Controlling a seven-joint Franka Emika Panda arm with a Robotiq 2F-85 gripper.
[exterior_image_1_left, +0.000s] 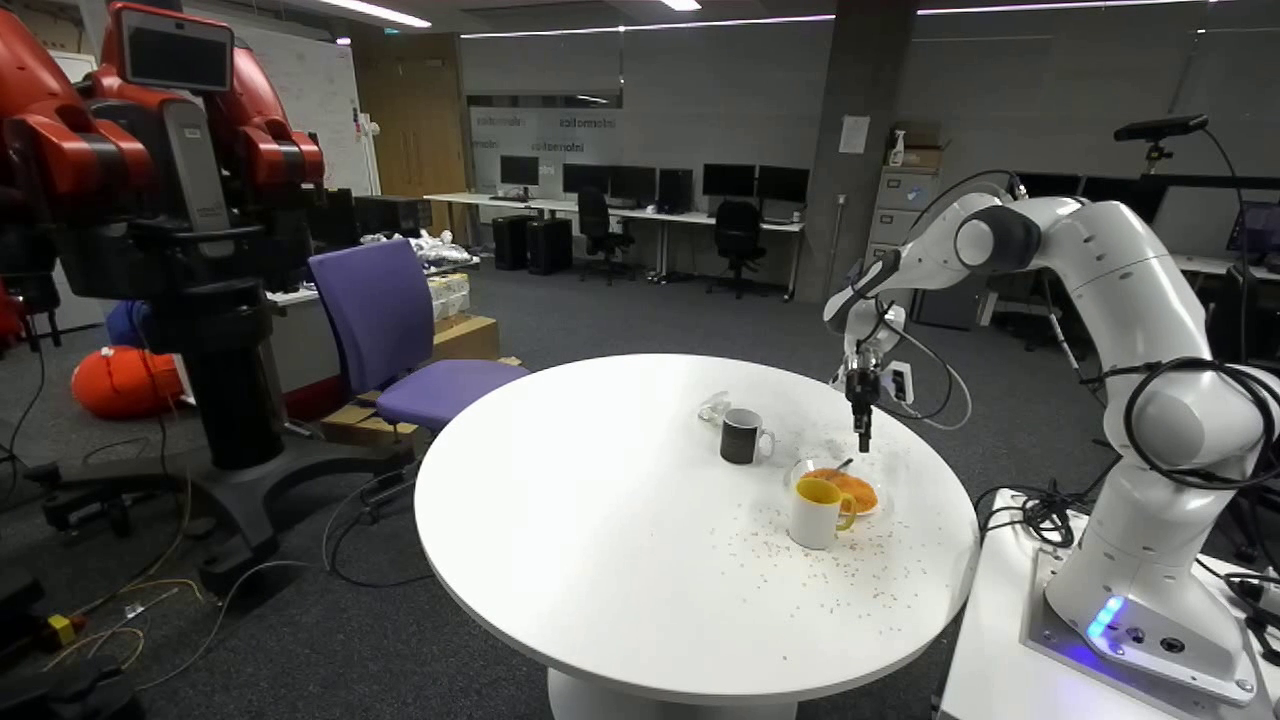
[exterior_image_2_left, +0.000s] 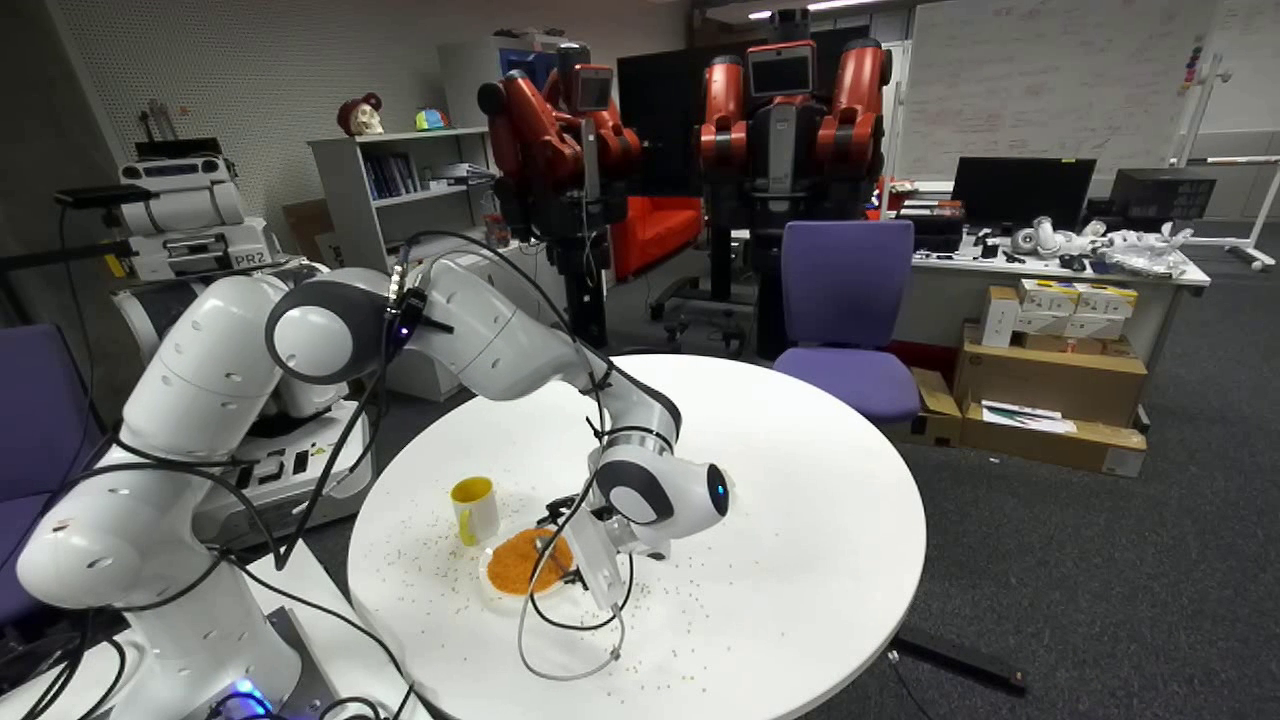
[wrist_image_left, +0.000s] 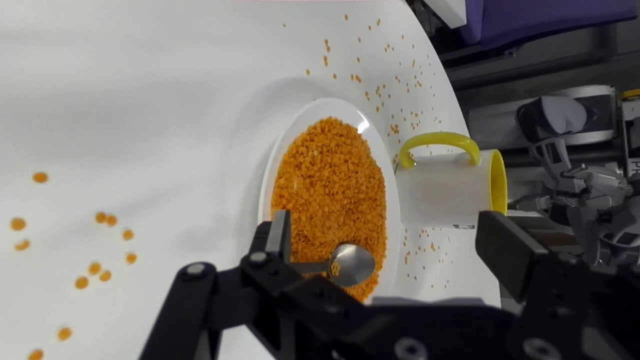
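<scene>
My gripper (wrist_image_left: 384, 235) stands wide open with nothing between its fingers. It hangs tilted above the plate; in an exterior view the gripper (exterior_image_1_left: 863, 440) is clear of the food below. The white plate (wrist_image_left: 393, 215) carries a heap of orange lentil-like grains (wrist_image_left: 327, 180). On the heap lies a metal spoon (wrist_image_left: 351, 264), a few grains in its bowl; one finger hides part of its handle. Beside the plate, a white mug with yellow inside and handle (wrist_image_left: 440, 192) stands upright, seen also in both exterior views (exterior_image_1_left: 812, 522) (exterior_image_2_left: 482, 515).
Grains are scattered over the round white table (exterior_image_1_left: 560, 480). A dark grey mug (exterior_image_1_left: 740, 440) and a crumpled clear wrapper (exterior_image_1_left: 714, 407) stand farther along it. A purple chair (exterior_image_2_left: 845, 290) is at the table's edge, with red robots (exterior_image_2_left: 785, 120) behind. A cable loops below the wrist.
</scene>
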